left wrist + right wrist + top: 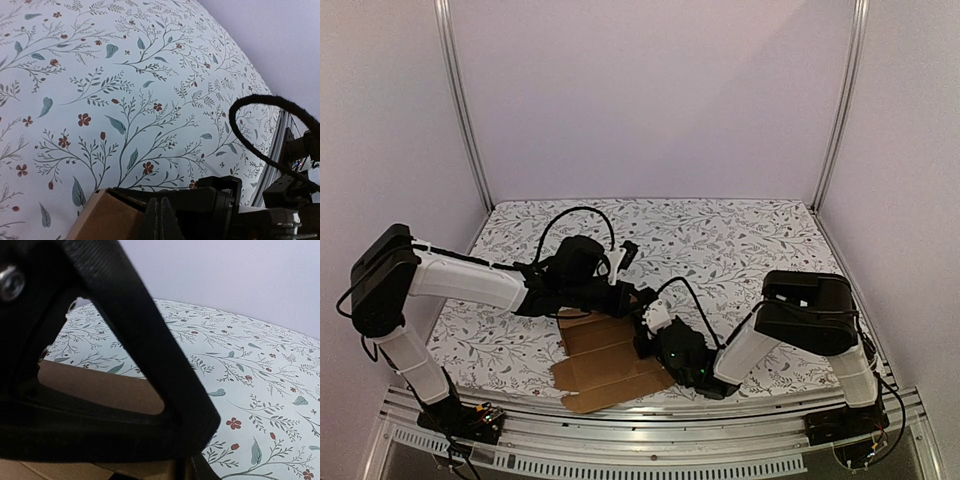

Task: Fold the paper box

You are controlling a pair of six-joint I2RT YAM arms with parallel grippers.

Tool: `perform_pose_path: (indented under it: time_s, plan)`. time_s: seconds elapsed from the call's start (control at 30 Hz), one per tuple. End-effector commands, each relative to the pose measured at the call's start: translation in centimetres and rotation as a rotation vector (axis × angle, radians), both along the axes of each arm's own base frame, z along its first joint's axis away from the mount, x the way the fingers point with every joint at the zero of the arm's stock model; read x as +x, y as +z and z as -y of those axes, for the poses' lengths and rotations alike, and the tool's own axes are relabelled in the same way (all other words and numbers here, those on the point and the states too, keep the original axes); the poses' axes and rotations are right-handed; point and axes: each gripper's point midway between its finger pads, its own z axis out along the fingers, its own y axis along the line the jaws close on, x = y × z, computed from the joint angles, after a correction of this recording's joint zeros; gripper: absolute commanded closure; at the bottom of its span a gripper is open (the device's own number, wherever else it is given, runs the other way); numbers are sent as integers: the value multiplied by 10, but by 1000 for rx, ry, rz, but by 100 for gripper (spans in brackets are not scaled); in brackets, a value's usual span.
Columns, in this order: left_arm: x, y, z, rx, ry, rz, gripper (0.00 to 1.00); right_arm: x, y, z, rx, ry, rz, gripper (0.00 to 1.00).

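The paper box (610,365) lies mostly flat as a brown die-cut sheet near the table's front edge, between the two arms. My left gripper (632,297) is low over its far edge; in the left wrist view its fingers (161,212) are pressed together, with the brown cardboard (102,220) just left of and behind them. My right gripper (648,325) sits at the sheet's right far corner, close against the left one. In the right wrist view the left gripper's black body (125,315) blocks most of the frame, cardboard (100,387) shows through it, and my own fingers (196,471) barely show.
The floral tablecloth (720,240) covers the table. A metal rail (670,420) runs along the front edge. Upright frame posts (465,110) stand at the back corners. A black cable (260,150) loops near the right arm.
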Motion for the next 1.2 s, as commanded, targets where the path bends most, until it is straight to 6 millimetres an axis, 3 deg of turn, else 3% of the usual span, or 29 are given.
perform_pose_path:
  time_s: [0.0,0.1,0.2,0.3,0.37,0.67,0.73,0.83,1.17]
  plan:
    - [-3,-20,-8,42,10,-33,100,12,-9,4,-29,-63,11,73]
    - [-4,-20,-9,43,9,-35,100,20,-12,7,-36,-95,9,76]
    - [-4,-20,-11,46,13,-34,100,24,-16,10,-39,-110,6,89]
    - [-3,-19,-12,47,19,-31,100,25,-18,11,-36,-112,-1,91]
    - [-3,-19,-12,49,20,-31,100,24,-20,11,-33,-107,-5,100]
    - [-2,-22,-13,53,29,-40,100,24,-19,10,-30,-110,-2,99]
    - [-2,-23,-13,55,29,-41,100,25,-17,11,-27,-114,0,87]
    - [-1,-25,-13,59,33,-42,100,23,-13,13,-15,-111,5,79]
    - [0,-28,-14,69,42,-47,100,17,11,18,25,-113,50,75]
